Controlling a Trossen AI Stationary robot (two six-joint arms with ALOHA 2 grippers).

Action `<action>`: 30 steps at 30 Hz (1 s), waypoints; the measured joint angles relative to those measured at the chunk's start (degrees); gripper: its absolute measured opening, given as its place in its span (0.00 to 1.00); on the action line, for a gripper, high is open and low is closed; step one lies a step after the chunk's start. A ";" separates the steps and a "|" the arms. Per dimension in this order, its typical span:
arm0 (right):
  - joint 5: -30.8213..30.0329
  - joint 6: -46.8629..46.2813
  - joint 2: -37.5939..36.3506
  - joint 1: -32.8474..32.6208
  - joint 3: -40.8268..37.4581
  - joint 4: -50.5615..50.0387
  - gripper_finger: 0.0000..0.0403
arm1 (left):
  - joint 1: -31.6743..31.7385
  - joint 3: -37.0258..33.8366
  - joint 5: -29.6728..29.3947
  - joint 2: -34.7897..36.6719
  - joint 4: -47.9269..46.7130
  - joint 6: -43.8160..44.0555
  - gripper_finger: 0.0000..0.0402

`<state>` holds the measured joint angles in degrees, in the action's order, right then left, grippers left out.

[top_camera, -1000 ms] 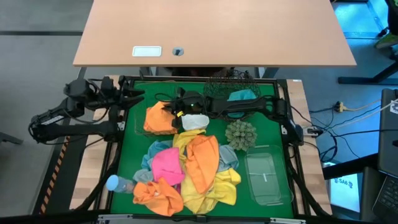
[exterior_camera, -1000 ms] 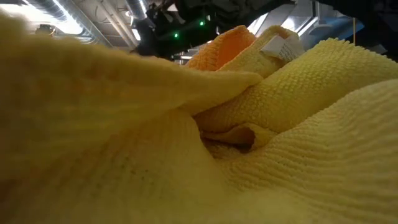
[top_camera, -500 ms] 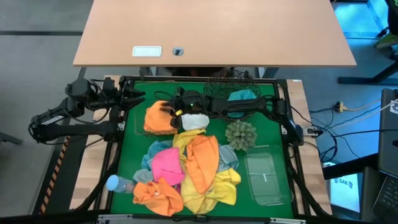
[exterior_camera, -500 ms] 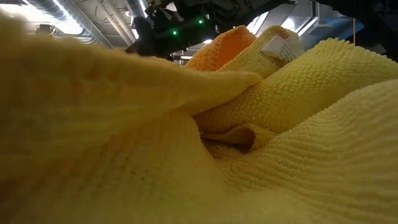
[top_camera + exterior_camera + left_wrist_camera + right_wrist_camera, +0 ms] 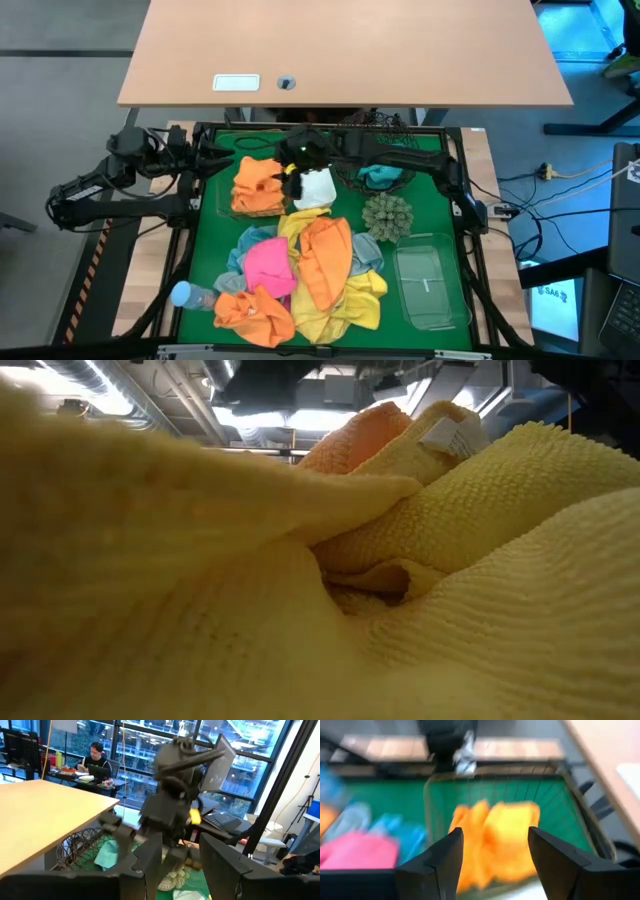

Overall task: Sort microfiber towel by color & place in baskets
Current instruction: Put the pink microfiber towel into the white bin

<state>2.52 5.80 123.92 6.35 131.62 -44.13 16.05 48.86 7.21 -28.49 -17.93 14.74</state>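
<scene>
An orange towel (image 5: 256,185) lies in the dark wire basket (image 5: 224,200). The right gripper (image 5: 293,158) is just beside it, above the green mat (image 5: 205,250).

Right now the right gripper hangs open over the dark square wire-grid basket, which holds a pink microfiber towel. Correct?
Not quite: the towel in the dark square wire-grid basket is orange, not pink, as the high and right wrist views show. The right gripper does hang open above it.
</scene>
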 joint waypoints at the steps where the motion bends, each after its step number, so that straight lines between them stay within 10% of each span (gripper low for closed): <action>1: 1.50 1.10 0.00 0.00 2.35 -4.47 0.54 | 0.00 0.00 0.22 0.02 -0.15 0.09 0.31; 22: 5.21 6.23 -16.31 -12.43 -0.01 -44.51 0.49 | -7.73 -0.04 3.40 -13.77 -0.47 2.58 0.31; 30: 6.11 6.21 -23.79 -17.18 -8.69 -45.50 0.49 | -14.46 -0.04 3.48 -19.55 -0.64 8.78 0.31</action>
<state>8.62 12.01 100.13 -10.83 122.93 -89.63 1.59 48.82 10.69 -48.04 -18.57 23.53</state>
